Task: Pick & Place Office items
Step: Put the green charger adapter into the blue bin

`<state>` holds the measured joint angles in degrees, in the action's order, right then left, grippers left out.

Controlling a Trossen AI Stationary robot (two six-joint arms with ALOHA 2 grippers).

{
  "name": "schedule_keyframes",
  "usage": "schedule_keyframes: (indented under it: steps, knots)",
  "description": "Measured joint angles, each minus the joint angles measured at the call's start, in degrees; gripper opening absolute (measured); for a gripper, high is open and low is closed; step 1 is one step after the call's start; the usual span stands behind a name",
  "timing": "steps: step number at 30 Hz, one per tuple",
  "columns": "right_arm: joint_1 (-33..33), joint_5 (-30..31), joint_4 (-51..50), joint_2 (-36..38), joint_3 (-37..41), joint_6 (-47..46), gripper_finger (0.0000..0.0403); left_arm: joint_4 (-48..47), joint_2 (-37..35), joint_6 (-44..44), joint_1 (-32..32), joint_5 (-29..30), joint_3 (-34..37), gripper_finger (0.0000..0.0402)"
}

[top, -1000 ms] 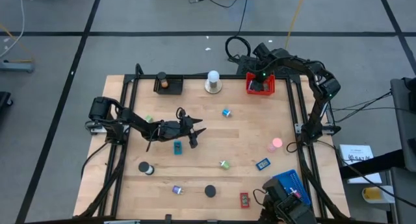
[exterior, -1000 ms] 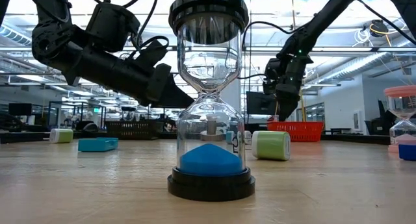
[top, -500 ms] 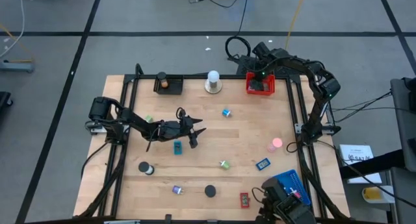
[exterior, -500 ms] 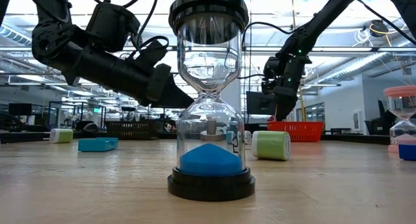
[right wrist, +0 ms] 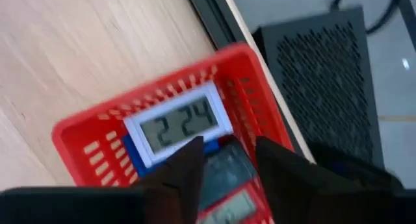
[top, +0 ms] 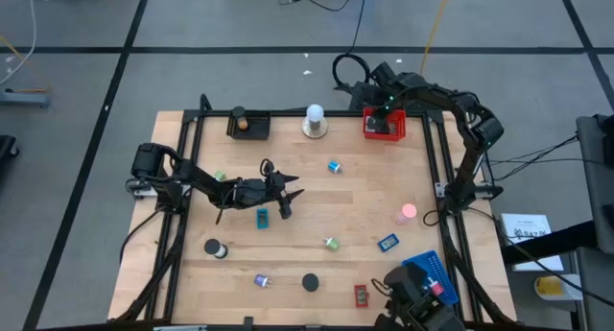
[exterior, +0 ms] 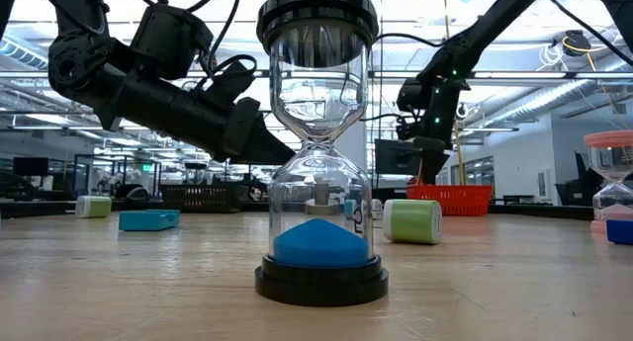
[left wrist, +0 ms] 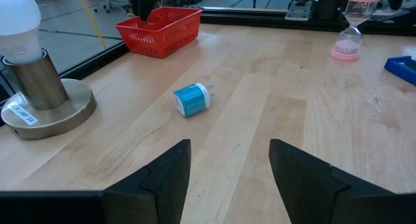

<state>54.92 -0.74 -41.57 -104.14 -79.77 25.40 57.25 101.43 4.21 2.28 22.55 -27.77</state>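
Hovering above the red tray (top: 385, 126) at the table's far edge, the right gripper (right wrist: 224, 160) has its fingers spread and empty; a white digital clock (right wrist: 177, 124) lies inside the tray. Lifting straight up should avoid snagging the mesh, while the left gripper (left wrist: 227, 172) waits unclenched mid-table near a blue plug adapter (left wrist: 192, 99)

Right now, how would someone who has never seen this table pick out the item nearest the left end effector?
Start at the wooden table in the high view and find the left end effector near its middle. Just beside its tips, towards the table's near edge, lies a small flat teal rectangle. Its neighbours are rounder: a black-and-white cylinder and a green plug adapter.
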Motion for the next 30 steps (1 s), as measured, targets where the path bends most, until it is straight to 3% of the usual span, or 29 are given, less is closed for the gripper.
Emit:
schedule_keyframes:
  steps: [5, 8, 11, 15, 22, 26, 30]
  knots:
    - [-1.6, 5.6, -3.7, 3.0, 0.1, -4.0, 0.0043, -0.2, 0.0, 0.7, 0.0, 0.0, 0.0, 0.0213]
    - [-3.4, 5.1, 0.4, 8.4, 3.9, -6.8, 0.0008, -0.2, 0.0, 1.3, 0.0, 0.0, 0.0, 0.0200]
    - [-5.7, 4.9, 9.9, 15.9, 11.6, -10.6, 0.0009, -0.2, 0.0, 2.0, 0.0, 0.0, 0.0, 0.0168]
    - [-8.3, 0.2, 23.2, 26.7, 23.8, -18.0, 0.0002, -0.2, 0.0, 2.3, 0.0, 0.0, 0.0, 0.0111]
    - [-13.6, -2.6, 37.3, 42.8, 40.5, -28.3, 0.0001, -0.2, 0.0, 2.3, -0.3, -2.9, 0.0, 0.0013]
    - [-15.5, -3.2, 39.1, 49.9, 45.1, -30.1, 0.0001, -0.2, 0.0, 4.0, -0.9, -4.6, -0.5, 0.0010]
    - [-16.7, -8.3, 43.1, 55.6, 48.8, -30.8, 0.0001, -0.1, 0.0, 3.8, -1.3, -8.2, -1.5, 0.0005]
